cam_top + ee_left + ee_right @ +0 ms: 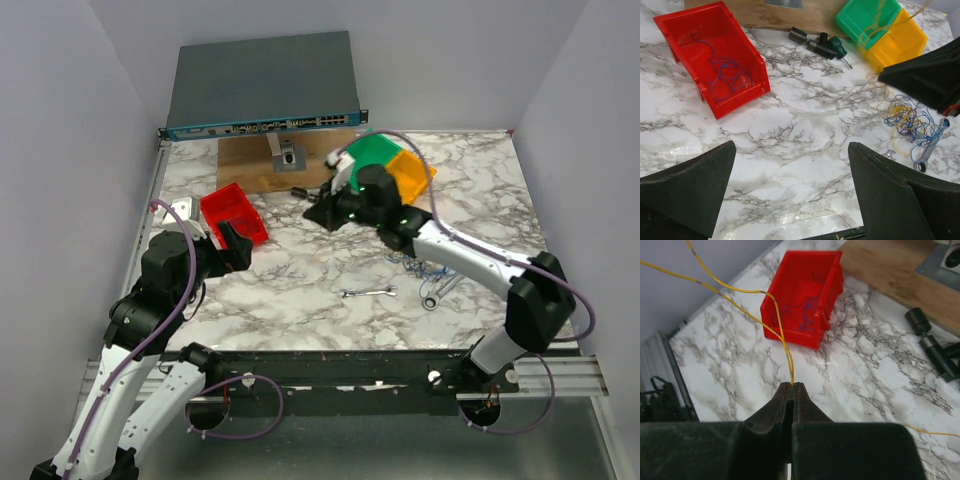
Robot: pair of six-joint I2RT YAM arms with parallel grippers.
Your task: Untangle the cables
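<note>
Grips a yellow cable (775, 332) in the clenched right pincer (791, 386), raised over the desk (805, 130). Hovers with the left pincer (792, 147) released, grasping nothing, near the red bin (740, 100). Leaves the tangle (907, 120) lying beside the wrench (932, 144). Risks, probably, cinching its knots tighter by pulling hard, dragging the whole tangle along with nothing pinning it, or losing the thin cable from that grip

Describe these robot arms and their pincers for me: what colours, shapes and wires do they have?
The left arm and the right arm both have white tube-like links joined by chunky black joints. A mauve cable runs along each arm and loops near its base. The left gripper and the right gripper are matt black, each with two wedge-shaped fingers. No readable markings show.
</note>
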